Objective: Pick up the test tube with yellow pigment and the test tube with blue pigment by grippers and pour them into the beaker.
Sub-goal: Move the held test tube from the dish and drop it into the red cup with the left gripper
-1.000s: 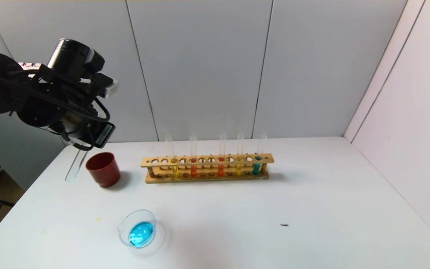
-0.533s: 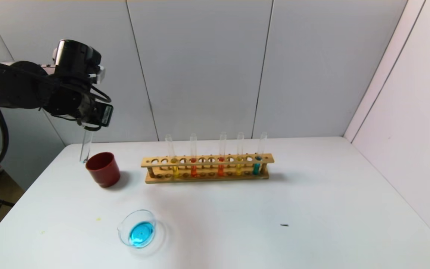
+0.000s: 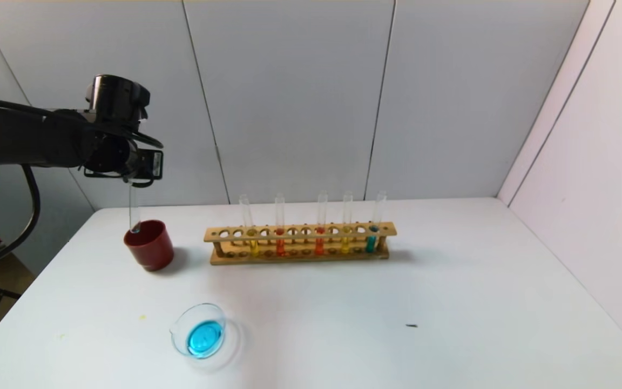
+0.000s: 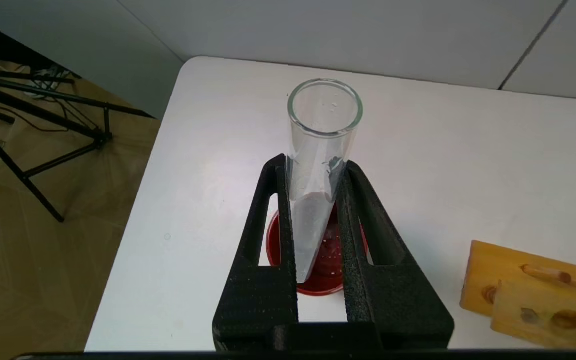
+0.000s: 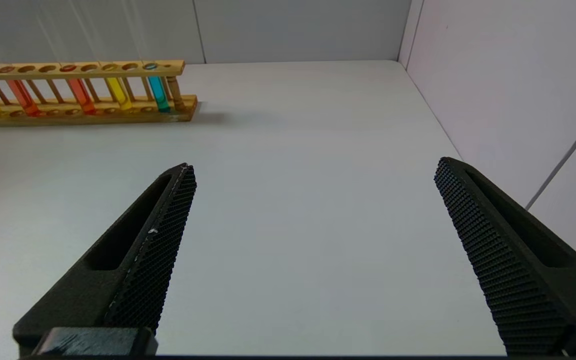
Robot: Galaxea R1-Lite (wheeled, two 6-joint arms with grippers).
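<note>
My left gripper [image 3: 134,177] is shut on an empty clear test tube [image 3: 134,208] and holds it upright, its round end at the mouth of the dark-red cup [image 3: 149,247]. The left wrist view shows the fingers [image 4: 268,220] clamping the tube [image 4: 320,145] over the cup [image 4: 318,289]. The beaker [image 3: 201,330] sits near the front left and holds blue liquid. In the wooden rack [image 3: 300,231] stand two yellow tubes [image 3: 252,240] [image 3: 345,240] and a blue tube [image 3: 371,240]. My right gripper [image 5: 314,165] is open and empty above bare table, out of the head view.
Two orange-red tubes [image 3: 280,243] stand in the rack between the yellow ones. A small dark speck [image 3: 411,326] lies on the white table [image 3: 451,302]. Walls close the back and right side. The table's left edge drops off beside the cup.
My left gripper has moved right and lowered a little. The empty tube has swung from tilted to upright, and its end has come from left of the red cup to its mouth.
</note>
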